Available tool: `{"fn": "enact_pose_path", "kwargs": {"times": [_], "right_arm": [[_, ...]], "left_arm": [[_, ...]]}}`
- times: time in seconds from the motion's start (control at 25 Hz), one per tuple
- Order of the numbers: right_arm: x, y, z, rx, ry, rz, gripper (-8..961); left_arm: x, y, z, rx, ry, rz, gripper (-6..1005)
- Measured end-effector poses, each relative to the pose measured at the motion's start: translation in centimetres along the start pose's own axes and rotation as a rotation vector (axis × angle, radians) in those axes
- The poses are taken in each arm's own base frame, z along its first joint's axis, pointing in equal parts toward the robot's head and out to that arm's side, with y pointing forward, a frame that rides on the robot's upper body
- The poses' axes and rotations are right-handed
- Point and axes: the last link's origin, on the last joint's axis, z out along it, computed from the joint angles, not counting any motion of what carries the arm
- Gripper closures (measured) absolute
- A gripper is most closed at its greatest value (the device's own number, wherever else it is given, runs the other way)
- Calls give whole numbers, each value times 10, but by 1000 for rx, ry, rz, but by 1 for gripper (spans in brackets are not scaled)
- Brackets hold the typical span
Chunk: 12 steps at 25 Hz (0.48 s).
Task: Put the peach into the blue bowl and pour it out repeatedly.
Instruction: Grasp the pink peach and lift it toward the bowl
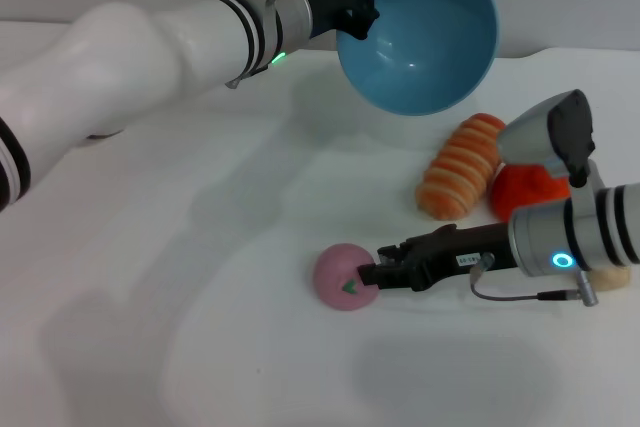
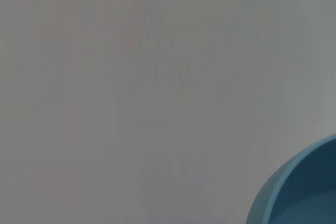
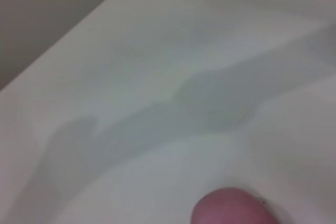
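The light blue bowl (image 1: 420, 37) hangs in the air at the back, tipped so that its empty inside faces me. My left gripper (image 1: 358, 15) is shut on its rim at the left. A part of the bowl also shows in the left wrist view (image 2: 304, 187). The pink peach (image 1: 338, 272) lies on the white table in front, with its green leaf showing. My right gripper (image 1: 372, 274) reaches in from the right and touches the peach's right side. The peach's top shows close up in the right wrist view (image 3: 231, 208).
An orange striped bread-like toy (image 1: 462, 165) and a bright orange-red fruit (image 1: 528, 187) lie at the right, behind my right arm. A beige ball (image 1: 610, 277) shows partly under that arm. The white table (image 1: 200, 297) stretches to the left and front.
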Motion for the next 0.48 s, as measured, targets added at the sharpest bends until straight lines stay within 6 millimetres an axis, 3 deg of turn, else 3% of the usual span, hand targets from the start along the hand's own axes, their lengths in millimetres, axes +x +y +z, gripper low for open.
{"fn": "enact_pose_path", "kwargs": {"times": [0.48], "right_arm": [[-9,13,26,58,-1,-98,479]], "left_arm": [[-2,5,0,-3,-2,17,999]]}}
